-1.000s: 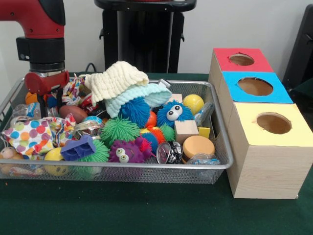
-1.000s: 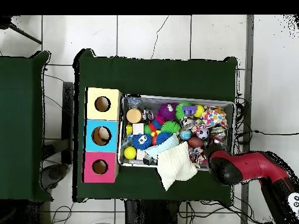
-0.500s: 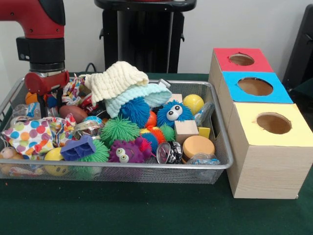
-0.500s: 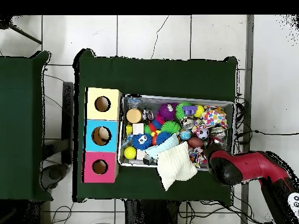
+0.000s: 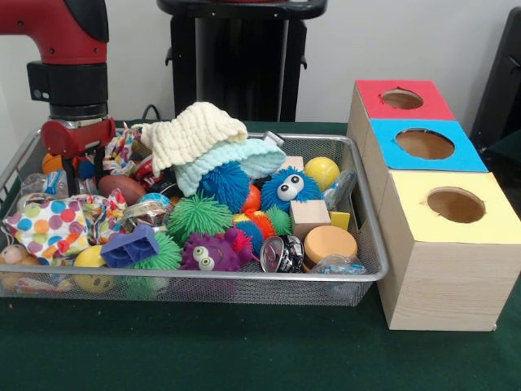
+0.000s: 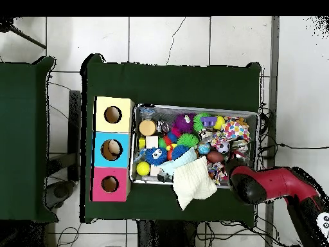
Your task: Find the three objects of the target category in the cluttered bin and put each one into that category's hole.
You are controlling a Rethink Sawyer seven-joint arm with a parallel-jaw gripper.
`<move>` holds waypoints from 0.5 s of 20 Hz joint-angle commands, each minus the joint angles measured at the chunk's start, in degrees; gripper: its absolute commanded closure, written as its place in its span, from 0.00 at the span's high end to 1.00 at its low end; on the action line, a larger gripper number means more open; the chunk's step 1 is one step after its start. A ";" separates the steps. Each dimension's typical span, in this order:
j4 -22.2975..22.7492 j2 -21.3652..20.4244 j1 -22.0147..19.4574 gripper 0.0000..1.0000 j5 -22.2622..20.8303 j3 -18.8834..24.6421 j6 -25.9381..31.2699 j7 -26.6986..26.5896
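Three wooden boxes point(image 5: 444, 244) stand just beside the wire-mesh bin point(image 5: 244, 285) on the green-clothed table point(image 5: 244, 350), their tops yellow, blue and red, each cut with a round hole. Next in size is the red arm, which comes down over the bin's far corner, opposite the boxes; its pincer point(image 5: 79, 167) sits low among the clutter there, and it is open.

Draped across the bin's far side is a cream knitted cloth point(image 5: 191, 130) over a pale blue one: soft, limp, light, best pinched at a fold. A polka-dot fabric pouch point(image 5: 57, 224) lies just below the pincer.

Which category is wanted is not shown. Smaller still, the spiky rubber balls, such as the green one point(image 5: 198, 216) mid-bin, look squashy and grippy. The wooden cube point(image 5: 309, 217) and tan disc point(image 5: 329, 243), nearest the boxes, look stiff and smooth, so grip across flat faces.
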 commanded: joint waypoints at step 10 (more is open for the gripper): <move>0.97 1.33 5.63 1.00 -4.98 -9.34 -9.47 14.01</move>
